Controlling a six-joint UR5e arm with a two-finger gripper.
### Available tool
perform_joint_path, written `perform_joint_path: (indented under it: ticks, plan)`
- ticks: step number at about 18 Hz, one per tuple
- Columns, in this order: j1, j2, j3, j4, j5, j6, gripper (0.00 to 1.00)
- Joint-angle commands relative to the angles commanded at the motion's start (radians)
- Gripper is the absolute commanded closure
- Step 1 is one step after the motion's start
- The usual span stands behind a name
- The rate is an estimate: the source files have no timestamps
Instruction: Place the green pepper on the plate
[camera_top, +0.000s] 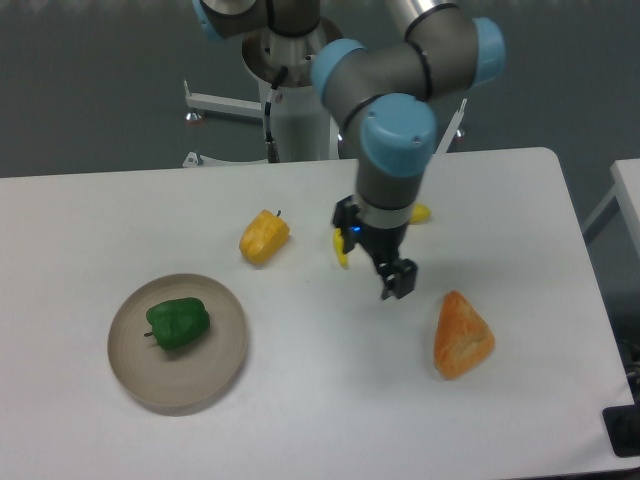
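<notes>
The green pepper (178, 323) lies on its side near the middle of the round beige-grey plate (222, 352), at the table's front left. My gripper (372, 255) hangs over the middle of the table, well to the right of the plate and apart from the pepper. Its black fingers (398, 279) stand apart, and I see nothing held between them. A yellow banana-like object (342, 250) shows partly behind the gripper, most of it hidden.
A yellow-orange pepper (264, 236) lies left of the gripper, beyond the plate. An orange wedge-shaped object (462, 335) lies to the gripper's front right. The robot base (295, 110) stands at the table's far edge.
</notes>
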Motion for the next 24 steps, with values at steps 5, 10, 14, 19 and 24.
perform_joint_path:
  ticks: [5, 10, 14, 19, 24]
  plan:
    - [0.009, -0.008, 0.002, 0.009, -0.007, 0.015, 0.0]
    - [0.048, -0.006, 0.026, 0.011, -0.03, 0.08, 0.0]
    - [0.043, -0.011, 0.023, 0.012, -0.032, 0.083, 0.0]
    - [0.038, -0.014, 0.02, 0.012, -0.029, 0.083, 0.0]
    - [0.038, -0.012, 0.021, 0.012, -0.029, 0.083, 0.0]
